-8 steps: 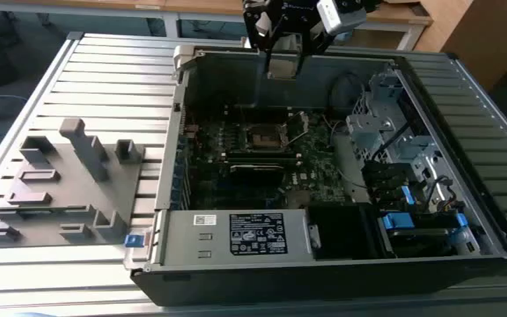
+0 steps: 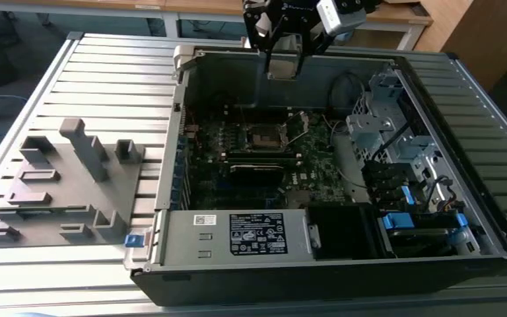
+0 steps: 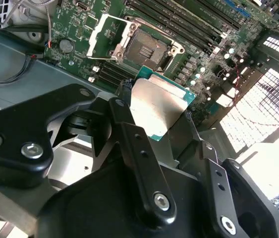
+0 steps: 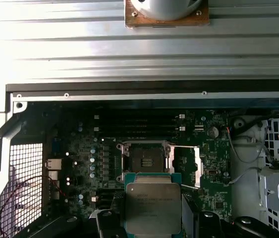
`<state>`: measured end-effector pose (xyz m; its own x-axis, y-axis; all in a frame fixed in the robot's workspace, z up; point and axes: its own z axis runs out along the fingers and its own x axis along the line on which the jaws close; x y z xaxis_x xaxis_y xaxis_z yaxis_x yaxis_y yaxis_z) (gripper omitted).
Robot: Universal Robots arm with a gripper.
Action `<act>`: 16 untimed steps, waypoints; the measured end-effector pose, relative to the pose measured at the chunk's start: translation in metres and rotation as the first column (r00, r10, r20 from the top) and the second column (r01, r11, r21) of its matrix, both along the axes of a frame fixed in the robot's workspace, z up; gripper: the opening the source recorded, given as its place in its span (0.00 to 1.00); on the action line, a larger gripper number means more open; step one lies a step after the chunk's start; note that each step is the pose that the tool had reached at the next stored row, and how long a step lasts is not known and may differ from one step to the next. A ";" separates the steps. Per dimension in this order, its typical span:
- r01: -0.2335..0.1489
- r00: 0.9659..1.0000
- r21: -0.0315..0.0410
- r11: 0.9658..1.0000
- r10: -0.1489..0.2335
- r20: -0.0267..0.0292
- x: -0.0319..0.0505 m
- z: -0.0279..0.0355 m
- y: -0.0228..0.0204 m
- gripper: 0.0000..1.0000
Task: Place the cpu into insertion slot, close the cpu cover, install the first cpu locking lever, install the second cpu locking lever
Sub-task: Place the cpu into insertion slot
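**CPU in the gripper, hovering short of the socket: tips for the drop**

The gripper (image 3: pixel 156 101) is clamped on the cpu (image 3: pixel 154 114), pinching it by two opposite edges with the silver top facing the wrist cameras. In the exterior view the gripper (image 2: pixel 284 65) hangs well above the insertion slot (image 2: pixel 263 137), up near the rim of the computer case (image 2: pixel 183 72). In the first wrist view the cpu (image 4: pixel 152 208) looks offset to one side of the insertion slot (image 4: pixel 145 159), not over it.

The slot is bare, dark centre showing, and the cpu cover (image 3: pixel 93 32) stands flipped open just beside it. I can't make out the levers well enough to comment.

My take on doing this well:
- Centre the chip over the slot before descending; no sliding across the contacts.
- Keep it flat, since a tilted corner could dig in.
- Match the chip's orientation to the slot frame.
- Steer clear of the raised cover on the way down.
- Release only once it sits flush.
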<state>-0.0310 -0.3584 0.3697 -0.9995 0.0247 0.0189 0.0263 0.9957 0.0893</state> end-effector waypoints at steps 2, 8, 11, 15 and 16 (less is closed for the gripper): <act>0.000 1.000 0.000 1.000 0.000 0.001 0.0000 -0.0006 0.0000 0.54; 0.000 1.000 0.000 1.000 0.000 0.004 -0.0001 -0.0037 0.0000 0.54; 0.000 1.000 0.000 1.000 0.000 0.006 -0.0001 -0.0051 0.0000 0.54; 0.000 1.000 0.000 1.000 0.000 0.006 -0.0001 -0.0056 0.0000 0.54; 0.000 1.000 0.000 1.000 0.000 0.006 -0.0001 -0.0057 0.0000 0.54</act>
